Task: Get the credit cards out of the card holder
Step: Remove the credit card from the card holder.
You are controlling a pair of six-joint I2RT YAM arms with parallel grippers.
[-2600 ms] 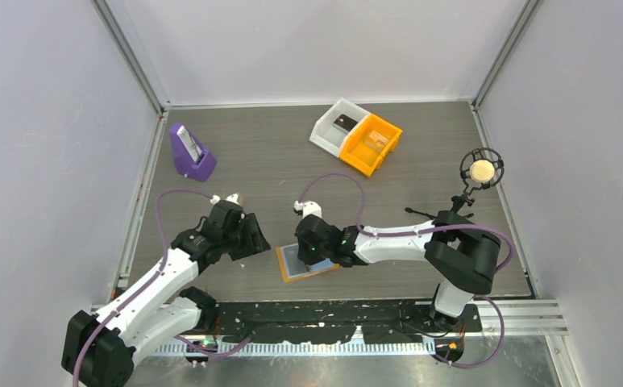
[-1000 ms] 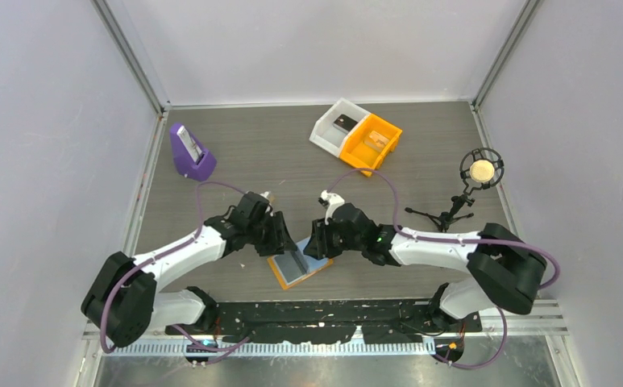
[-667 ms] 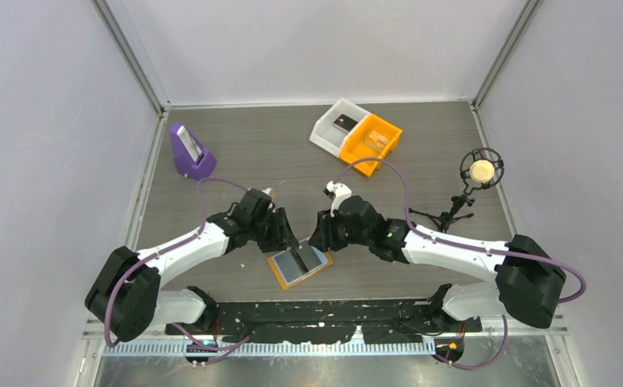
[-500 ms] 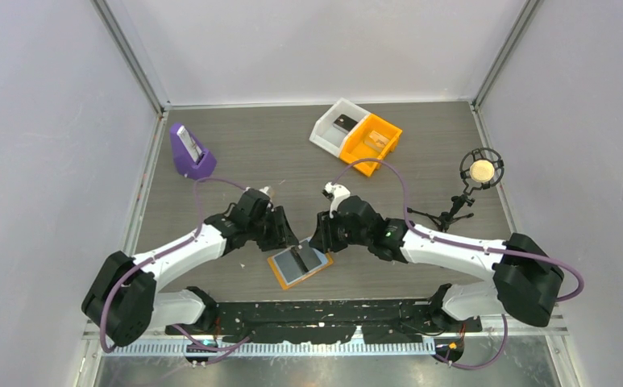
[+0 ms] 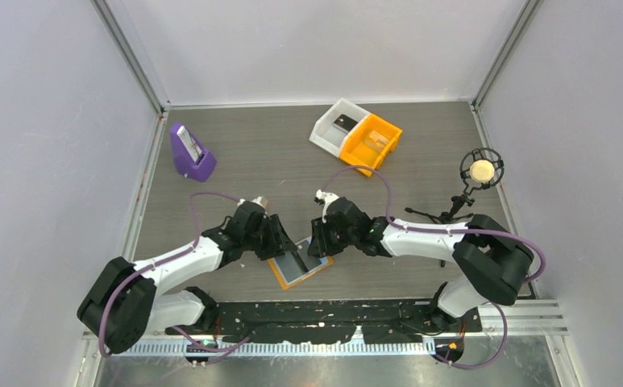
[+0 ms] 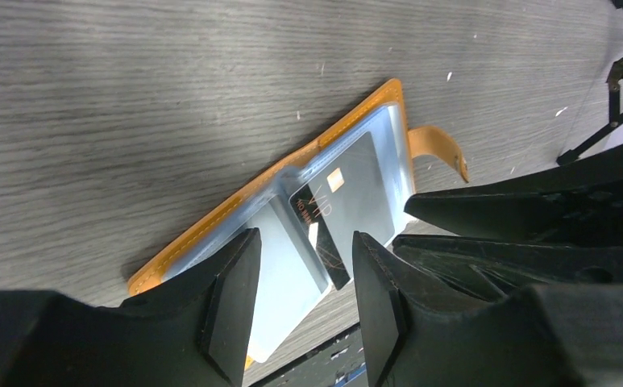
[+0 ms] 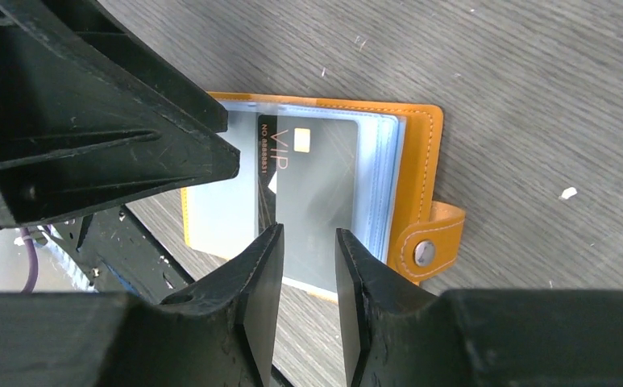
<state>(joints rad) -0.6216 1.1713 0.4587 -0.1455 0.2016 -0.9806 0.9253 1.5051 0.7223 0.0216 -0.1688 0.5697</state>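
The card holder (image 5: 296, 272) lies opened like a book on the grey wood-grain table (image 5: 251, 153), near its front edge and between the two arms. Its orange cover faces down and the light blue clear sleeves face up. A dark card (image 6: 355, 190) printed "VIP" sits flat in the top sleeve on the right-hand page, and the closing strap with its small stud (image 7: 425, 252) sticks out from that side onto the table. The left gripper (image 6: 304, 246) hangs over the left page and the fold with its jaws set moderately apart and nothing between them. Whether its tips touch the sleeves cannot be told. The right gripper (image 7: 308, 238) faces it from the other side, poised over the dark card. Its jaws are narrower, a slim gap showing between them, and they clasp nothing. The two grippers stand close, nearly tip to tip above the holder. Well beyond them, towards the back of the table, a white bin (image 5: 324, 135) and an orange bin (image 5: 355, 158) sit side by side. A purple stand (image 5: 195, 165) is at the left and a microphone (image 5: 481, 169) on a small tripod at the right.
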